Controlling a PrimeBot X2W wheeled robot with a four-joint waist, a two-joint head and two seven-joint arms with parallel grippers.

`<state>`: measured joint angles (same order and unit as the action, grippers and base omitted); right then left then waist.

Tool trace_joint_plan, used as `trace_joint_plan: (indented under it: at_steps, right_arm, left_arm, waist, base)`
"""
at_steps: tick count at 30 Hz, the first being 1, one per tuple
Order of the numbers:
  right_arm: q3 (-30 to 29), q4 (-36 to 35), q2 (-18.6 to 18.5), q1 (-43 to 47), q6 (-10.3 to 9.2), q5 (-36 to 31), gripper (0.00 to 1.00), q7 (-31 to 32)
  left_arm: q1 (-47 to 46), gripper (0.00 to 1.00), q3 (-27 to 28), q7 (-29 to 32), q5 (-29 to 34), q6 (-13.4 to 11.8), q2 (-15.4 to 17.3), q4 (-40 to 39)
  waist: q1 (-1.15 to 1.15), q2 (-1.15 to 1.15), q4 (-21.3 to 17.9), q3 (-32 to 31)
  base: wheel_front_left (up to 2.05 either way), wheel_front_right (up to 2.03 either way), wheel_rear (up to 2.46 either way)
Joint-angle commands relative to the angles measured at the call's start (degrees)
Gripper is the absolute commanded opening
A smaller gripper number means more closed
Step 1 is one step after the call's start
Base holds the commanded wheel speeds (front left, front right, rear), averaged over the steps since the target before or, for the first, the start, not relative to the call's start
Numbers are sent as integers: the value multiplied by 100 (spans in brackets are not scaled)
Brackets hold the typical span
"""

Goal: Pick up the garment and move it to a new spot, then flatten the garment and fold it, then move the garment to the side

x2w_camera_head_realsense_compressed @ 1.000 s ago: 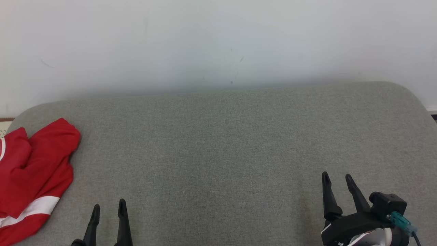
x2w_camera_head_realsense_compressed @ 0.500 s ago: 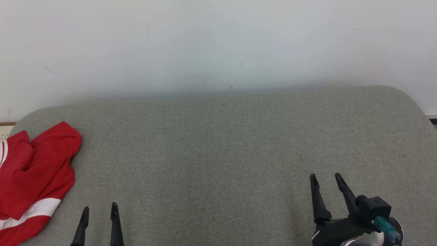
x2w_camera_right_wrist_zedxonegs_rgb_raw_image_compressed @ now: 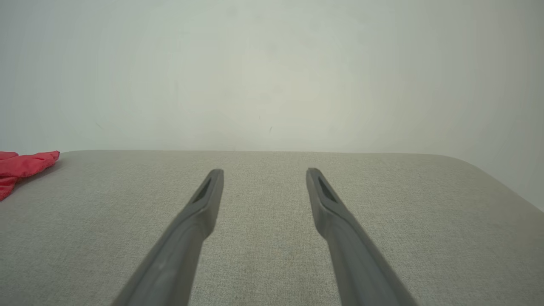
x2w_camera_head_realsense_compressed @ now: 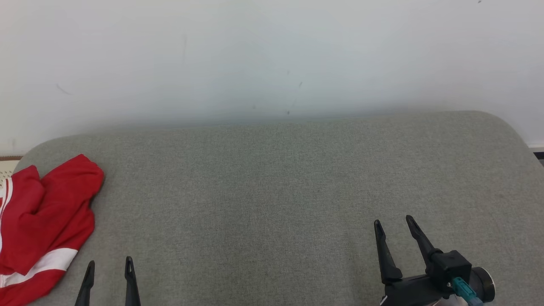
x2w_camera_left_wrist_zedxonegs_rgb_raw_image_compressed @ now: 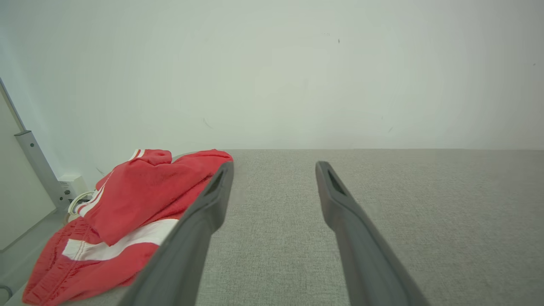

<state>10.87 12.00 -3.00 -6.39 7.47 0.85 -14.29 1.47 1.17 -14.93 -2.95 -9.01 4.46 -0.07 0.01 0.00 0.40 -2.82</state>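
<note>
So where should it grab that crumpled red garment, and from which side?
Probably the raised fold on top of the red garment, using the left claw, which is open and nearest. Coming in from the claw's side, across the grey cushion, looks best: the cloth is bunched up there, giving a ridge to pinch.

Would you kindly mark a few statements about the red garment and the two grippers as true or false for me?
1. The red garment lies bunched at the left end of the grey cushion. True.
2. The left gripper is shut on the garment. False: its jaws stand open with nothing between them, and in the head view it is to the right of the garment, apart from it.
3. The right gripper is open and holds nothing. True.
4. The garment lies neatly folded in the middle of the cushion. False: it is crumpled, unfolded, at the left end.
5. The garment has white stripes. True.
</note>
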Motion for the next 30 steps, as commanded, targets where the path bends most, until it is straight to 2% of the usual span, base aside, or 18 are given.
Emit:
trace_joint_plan:
  at_steps: [1, 21, 30]
  right_arm:
    - [47, -35, 17, 80, 4, -146, 100, -67]
    - [80, -66, 18, 117, 4, -128, 100, 33]
    - [92, -70, 18, 121, 4, -101, 100, 44]
  left_arm:
    - [105, 100, 40, -13, 152, -27, 47, -35]
    - [183, 100, 33, -14, 151, -42, 65, 93]
    - [180, 100, -16, -14, 56, 134, 134, 188]
  waist:
    - [-1, 0, 4, -5]
    - [-1, 0, -10, -32]
    - [-1, 0, -2, -40]
  base:
    - [0, 0, 0]
    - [0, 0, 0]
    - [0, 0, 0]
